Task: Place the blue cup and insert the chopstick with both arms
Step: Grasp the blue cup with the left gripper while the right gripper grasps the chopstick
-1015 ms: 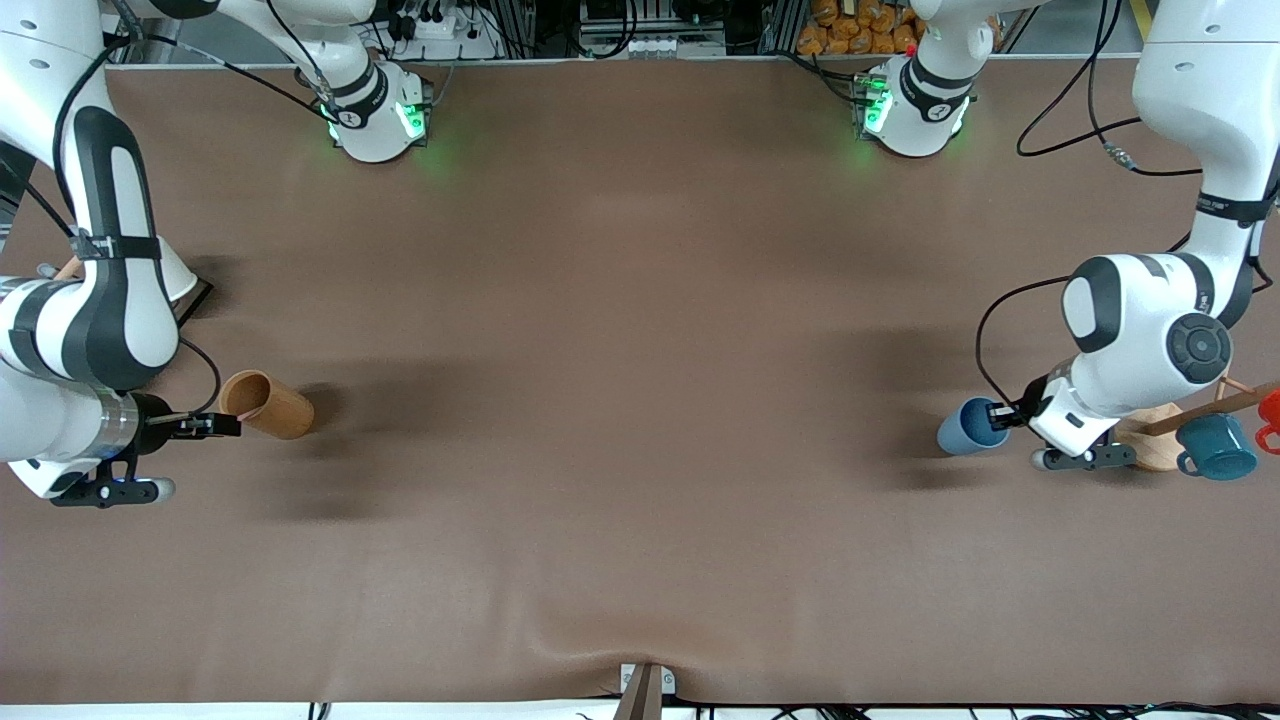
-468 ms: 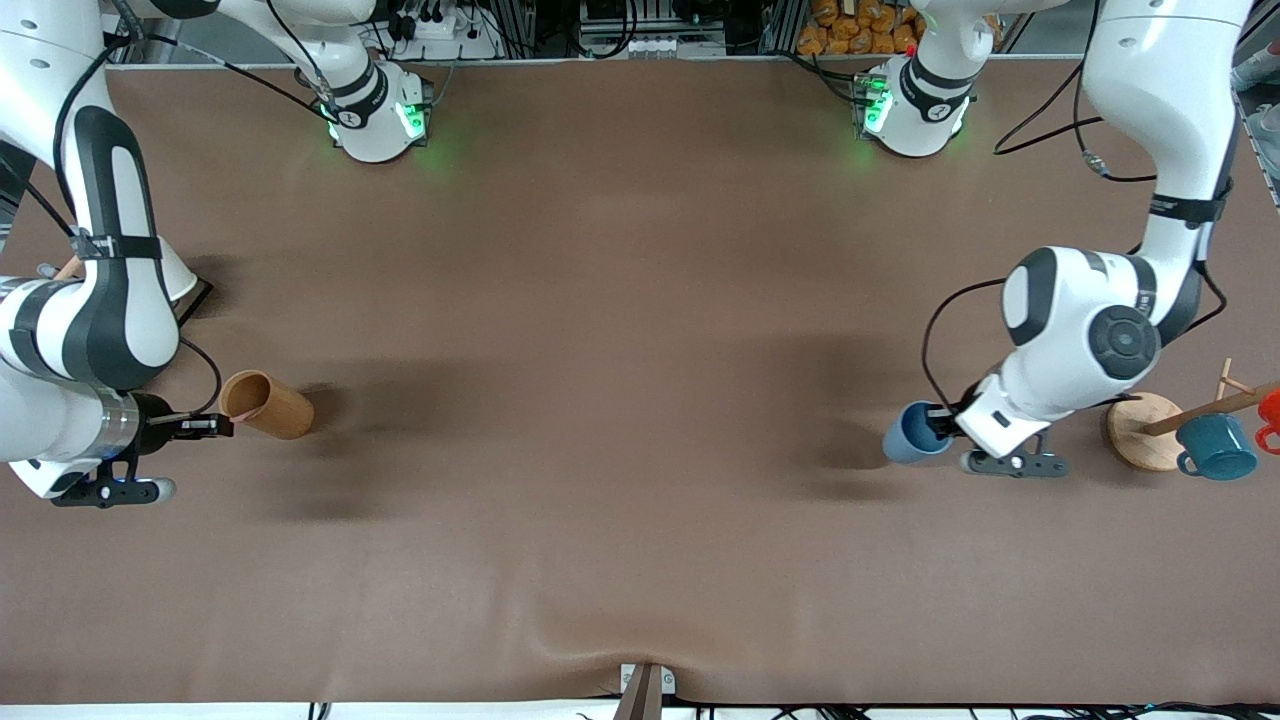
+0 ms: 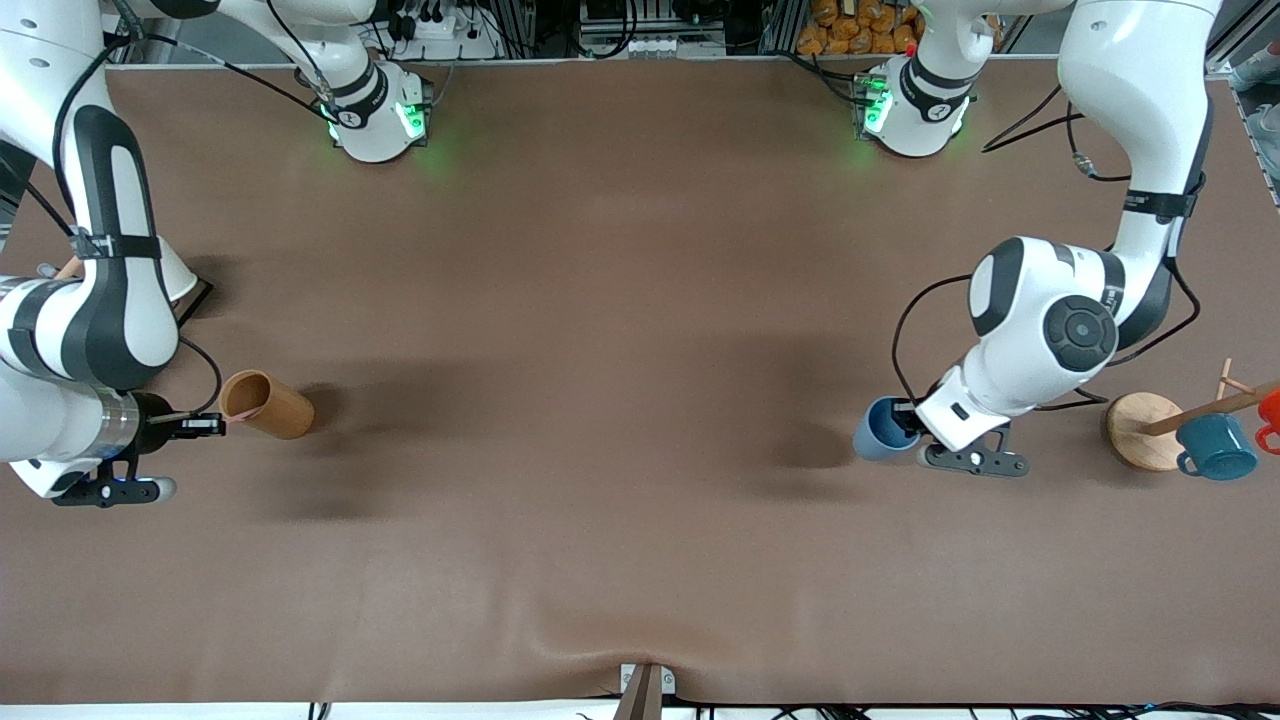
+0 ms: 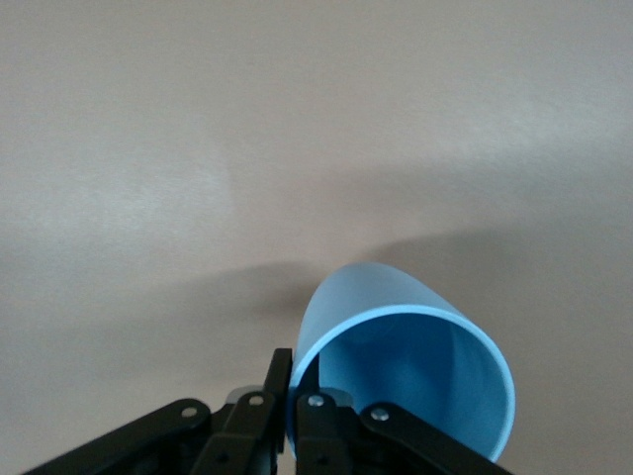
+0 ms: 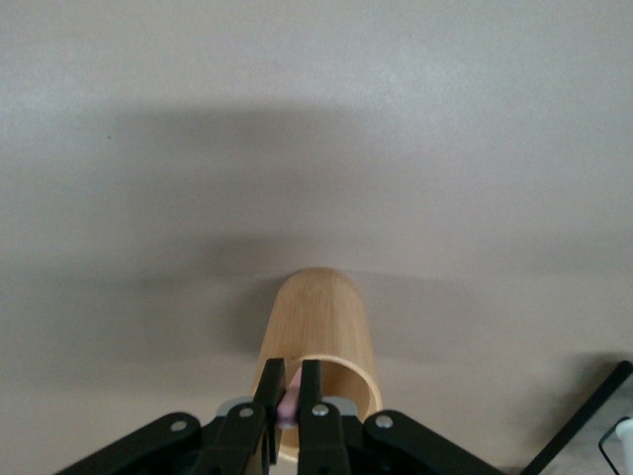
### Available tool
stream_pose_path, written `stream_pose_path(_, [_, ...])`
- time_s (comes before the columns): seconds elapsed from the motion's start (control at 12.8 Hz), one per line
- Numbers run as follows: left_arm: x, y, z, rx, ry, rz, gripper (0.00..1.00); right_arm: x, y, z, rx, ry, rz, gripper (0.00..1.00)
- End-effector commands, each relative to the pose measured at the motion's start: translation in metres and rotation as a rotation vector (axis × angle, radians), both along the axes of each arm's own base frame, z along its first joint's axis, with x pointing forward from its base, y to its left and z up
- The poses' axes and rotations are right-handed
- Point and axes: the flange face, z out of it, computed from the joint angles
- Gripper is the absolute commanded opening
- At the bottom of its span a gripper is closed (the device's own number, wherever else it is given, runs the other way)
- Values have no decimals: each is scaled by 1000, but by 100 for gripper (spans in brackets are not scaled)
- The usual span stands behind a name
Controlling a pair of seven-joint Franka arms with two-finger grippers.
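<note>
- The blue cup (image 3: 880,428) is clamped by its rim in the left gripper (image 3: 908,420) and has been carried away from the mug rack (image 3: 1143,430), toward the table's middle.
- The right gripper (image 3: 213,426) has just closed on the chopstick (image 5: 290,401) at the brown cup's (image 3: 266,403) mouth; extraction seems next.

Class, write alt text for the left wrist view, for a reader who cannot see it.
The left gripper has its black jaws shut on the rim of the blue cup, one jaw inside the rim and one outside. The cup's open mouth faces the camera, tilted, above a plain brown table on which it throws a soft shadow.
</note>
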Motion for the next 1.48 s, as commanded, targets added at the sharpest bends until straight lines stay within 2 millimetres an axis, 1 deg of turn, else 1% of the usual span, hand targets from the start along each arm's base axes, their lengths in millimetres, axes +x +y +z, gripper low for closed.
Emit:
stream_pose_path(0.0, [-9, -24, 16, 19, -4, -20, 0, -6, 14, 30, 10, 11, 18, 0])
stream_pose_path(0.16, [-19, -65, 13, 15, 1, -7, 0, -7, 32, 56, 2, 20, 51, 0])
stream_pose_path(0.31, [-31, -106, 16, 9, 0, 21, 0, -5, 40, 79, 1, 21, 65, 0])
stream_pose_path(0.39, [-35, -121, 16, 6, -2, 34, 0, -4, 42, 86, 1, 15, 72, 0])
stream_pose_path(0.47, [-42, -141, 17, 2, -1, 66, 0, -3, 44, 90, 3, 8, 102, 0])
stream_pose_path(0.55, [-49, -158, 15, 1, 4, 90, 0, -2, 45, 91, 3, 8, 119, 0])
stream_pose_path(0.62, [-51, -173, 10, 5, 4, 89, 0, -3, 49, 96, -8, 2, 143, 0])
stream_pose_path(0.7, [-52, -182, 13, 7, -8, 88, 0, -3, 56, 110, -27, -20, 191, 0])
stream_pose_path(0.78, [-57, -195, 8, 12, -5, 72, 0, -2, 62, 122, -30, -41, 240, 0])
stream_pose_path(0.86, [-64, -212, 3, 13, -2, 50, 0, -1, 68, 132, -24, -60, 278, 0])
stream_pose_path(0.94, [-69, -224, -2, 13, 4, 54, 0, 0, 71, 137, -16, -66, 298, 0])
stream_pose_path(1.09, [-72, -243, -7, 6, 5, 68, 0, 1, 95, 152, -19, -89, 339, 0])
stream_pose_path(1.17, [-78, -256, -14, 8, 12, 73, 0, 1, 104, 159, -16, -97, 358, 0])
stream_pose_path(1.25, [-80, -264, -17, 8, 14, 88, 0, 1, 115, 166, -16, -109, 382, 0])
stream_pose_path(1.4, [-86, -276, -24, 10, 22, 104, 0, 0, 148, 178, -18, -137, 429, 0])
